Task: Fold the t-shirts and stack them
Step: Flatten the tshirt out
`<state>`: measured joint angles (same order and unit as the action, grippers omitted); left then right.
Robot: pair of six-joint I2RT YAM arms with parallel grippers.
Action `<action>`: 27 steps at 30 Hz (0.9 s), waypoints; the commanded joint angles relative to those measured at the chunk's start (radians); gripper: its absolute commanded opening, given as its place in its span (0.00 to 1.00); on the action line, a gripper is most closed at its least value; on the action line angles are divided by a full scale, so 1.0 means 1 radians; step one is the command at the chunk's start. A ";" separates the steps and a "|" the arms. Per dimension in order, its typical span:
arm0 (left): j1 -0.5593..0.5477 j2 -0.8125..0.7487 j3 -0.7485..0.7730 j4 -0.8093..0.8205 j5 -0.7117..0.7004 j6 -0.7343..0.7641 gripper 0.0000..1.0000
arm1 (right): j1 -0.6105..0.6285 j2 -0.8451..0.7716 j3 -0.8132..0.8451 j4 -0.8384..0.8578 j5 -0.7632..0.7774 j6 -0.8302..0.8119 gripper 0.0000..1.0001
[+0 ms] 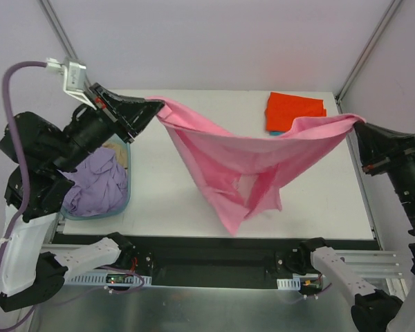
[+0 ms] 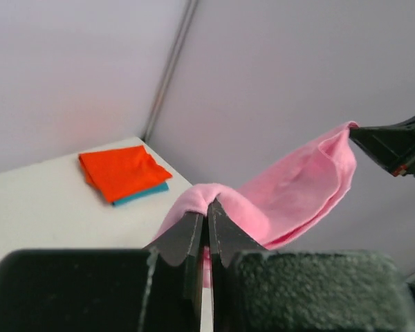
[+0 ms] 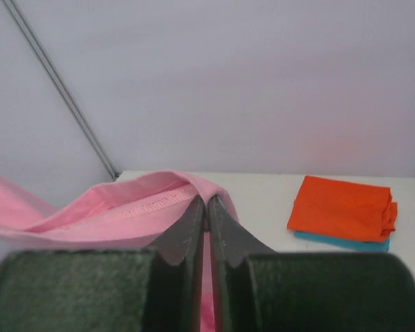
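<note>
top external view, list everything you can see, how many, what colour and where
pink t-shirt: 1, bright pink, held in the air over the table, stretched between both grippers and sagging in the middle
orange-red t-shirt: 1, orange-red, folded, far right of the table, on top of the teal one
teal t-shirt: 1, teal, folded under the orange-red one, only an edge shows
lavender t-shirt: 1, pale lavender, crumpled inside the basket
basket: 1, light blue, left side of the table
table: 1, white, under everything
left gripper: 1, black, raised at far left, shut on one end of the pink t-shirt
right gripper: 1, black, raised at right, shut on the other end
</note>
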<state>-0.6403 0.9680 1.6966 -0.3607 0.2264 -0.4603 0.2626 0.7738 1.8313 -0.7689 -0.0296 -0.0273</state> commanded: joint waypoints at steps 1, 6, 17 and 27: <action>0.001 0.095 0.170 -0.021 -0.201 0.130 0.00 | 0.004 0.149 0.153 0.032 0.068 -0.083 0.06; 0.004 0.256 0.322 -0.052 -0.422 0.233 0.00 | 0.004 0.217 0.122 0.249 0.122 -0.149 0.06; 0.343 0.697 0.745 -0.106 -0.152 0.161 0.02 | -0.006 0.686 0.388 0.381 0.152 -0.292 0.06; 0.372 0.634 0.813 -0.055 -0.055 0.209 0.07 | -0.005 0.648 0.332 0.601 0.071 -0.304 0.06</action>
<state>-0.2626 1.7519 2.4977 -0.5102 0.1024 -0.2787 0.2634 1.5871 2.1956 -0.3763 0.0525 -0.3050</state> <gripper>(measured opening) 0.069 0.065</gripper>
